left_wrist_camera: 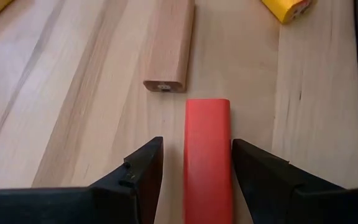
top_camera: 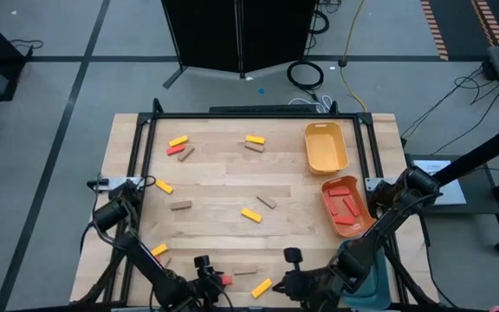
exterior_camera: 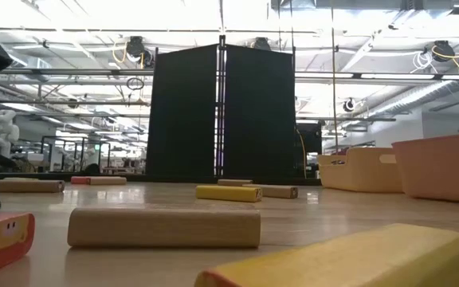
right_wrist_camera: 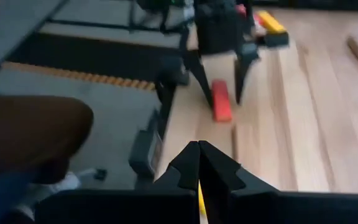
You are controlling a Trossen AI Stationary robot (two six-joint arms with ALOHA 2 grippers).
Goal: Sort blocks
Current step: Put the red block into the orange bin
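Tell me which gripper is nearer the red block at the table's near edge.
Left. The left gripper is open with its fingers on either side of the red block, not yet closed on it. The right gripper is shut and sits farther along the same edge, with a tan block between.

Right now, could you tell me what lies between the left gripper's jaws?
A red block lies flat on the table between the open jaws of the left gripper, clearest in the left wrist view.

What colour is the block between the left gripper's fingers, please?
Red, clearest in the left wrist view.

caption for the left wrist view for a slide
Left gripper open, fingers either side of a red block, tan block just ahead.
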